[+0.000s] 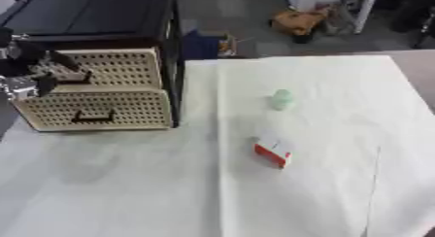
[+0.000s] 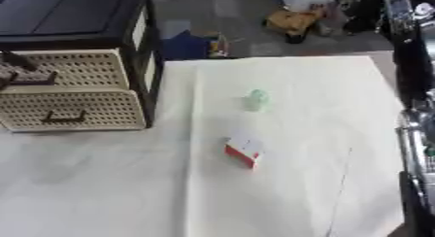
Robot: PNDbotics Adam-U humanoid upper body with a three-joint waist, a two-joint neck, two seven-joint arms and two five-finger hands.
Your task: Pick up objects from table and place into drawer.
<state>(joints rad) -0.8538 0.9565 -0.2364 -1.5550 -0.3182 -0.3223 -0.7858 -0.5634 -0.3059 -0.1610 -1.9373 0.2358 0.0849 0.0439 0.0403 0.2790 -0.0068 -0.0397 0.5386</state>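
A black cabinet (image 1: 127, 17) with two cream perforated drawers stands at the table's far left. My left hand (image 1: 25, 66) is at the top drawer (image 1: 119, 66), its fingers (image 1: 61, 62) curled at the dark handle (image 1: 75, 77). The lower drawer (image 1: 127, 110) has its own handle (image 1: 93, 117). A small pale green object (image 1: 282, 99) stands mid-table. A red and white box (image 1: 274, 152) lies nearer to me. Black and silver parts of my right arm (image 2: 416, 114) run down the right edge of the right eye view; its hand does not show.
A white cloth (image 1: 323, 192) covers the table, with a fold line running front to back. Beyond the far edge lie a blue bin (image 1: 202, 45) and an orange bag (image 1: 299, 21) on the floor.
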